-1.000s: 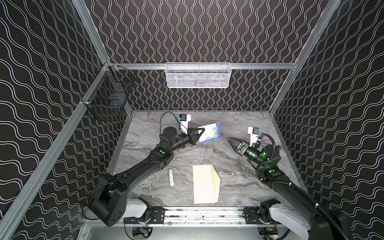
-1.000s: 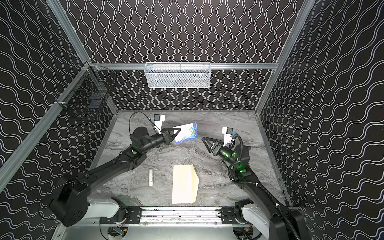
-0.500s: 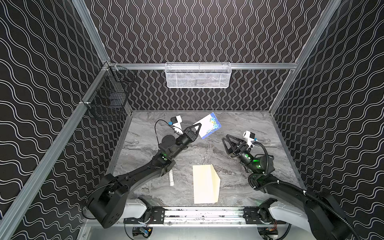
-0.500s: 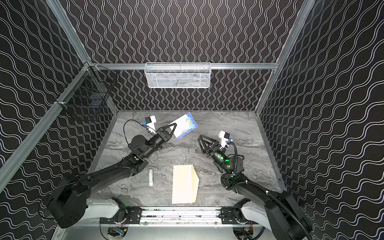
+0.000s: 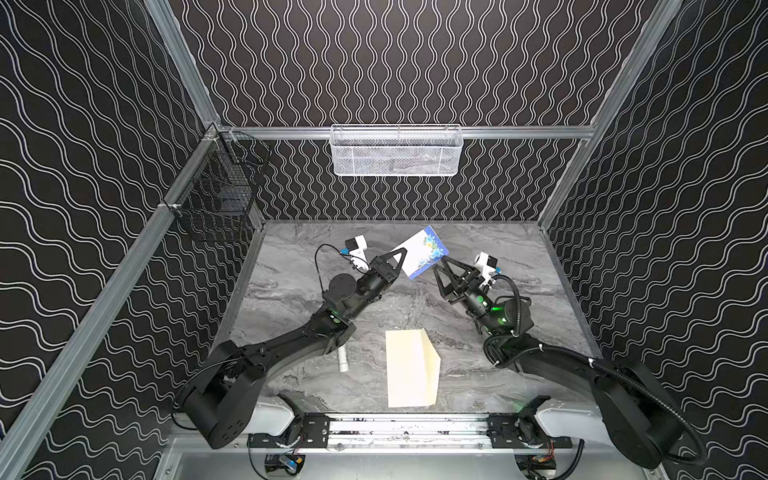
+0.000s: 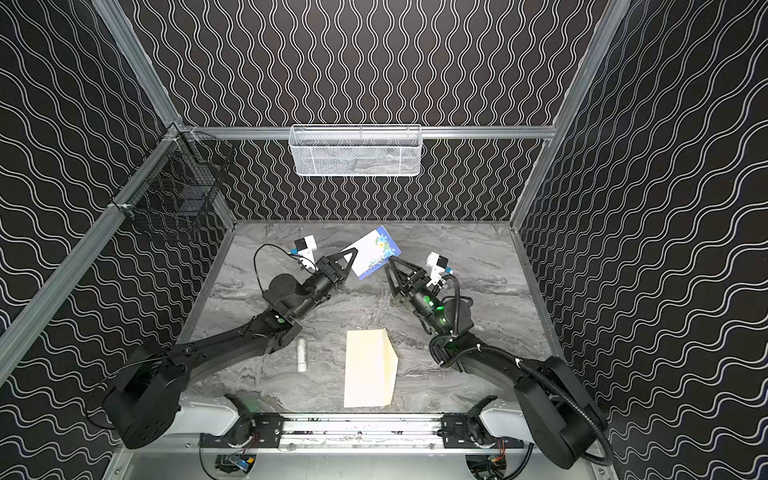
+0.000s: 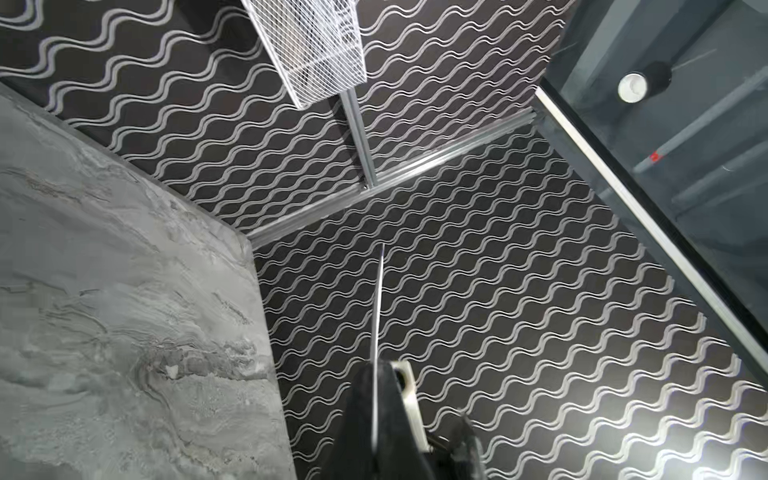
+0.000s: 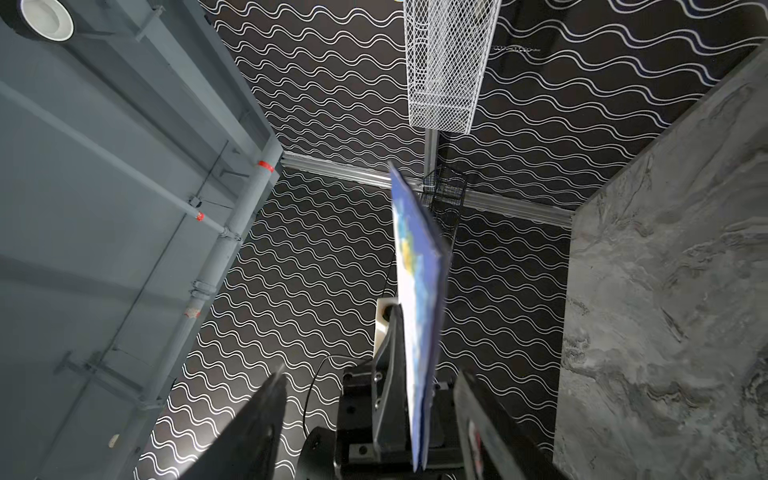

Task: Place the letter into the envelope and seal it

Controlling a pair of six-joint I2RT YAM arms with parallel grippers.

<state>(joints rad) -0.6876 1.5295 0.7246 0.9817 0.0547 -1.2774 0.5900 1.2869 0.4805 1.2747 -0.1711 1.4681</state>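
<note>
The letter (image 5: pixel 424 254) (image 6: pixel 374 254), white with a blue border and a floral corner, hangs tilted in the air above the far middle of the table. My left gripper (image 5: pixel 400 254) (image 6: pixel 352 254) is shut on its left edge. The left wrist view shows the sheet edge-on as a thin line (image 7: pixel 378 311) coming out of the shut jaws (image 7: pixel 376 370). My right gripper (image 5: pixel 440 266) (image 6: pixel 390 264) (image 8: pixel 372 374) is open, and the letter's lower right corner (image 8: pixel 419 291) sits between its fingers without touching them. The cream envelope (image 5: pixel 411 370) (image 6: pixel 368 368) lies flat near the front edge, flap open.
A small white cylinder (image 5: pixel 343 360) (image 6: pixel 302 355) lies on the table left of the envelope, beside the left arm. A white mesh basket (image 5: pixel 397 151) hangs on the back wall and a black wire basket (image 5: pixel 216 199) on the left wall.
The left gripper has held the letter roughly in place. The right gripper has opened, swung left and risen until its fingers straddle the letter's lower corner.
</note>
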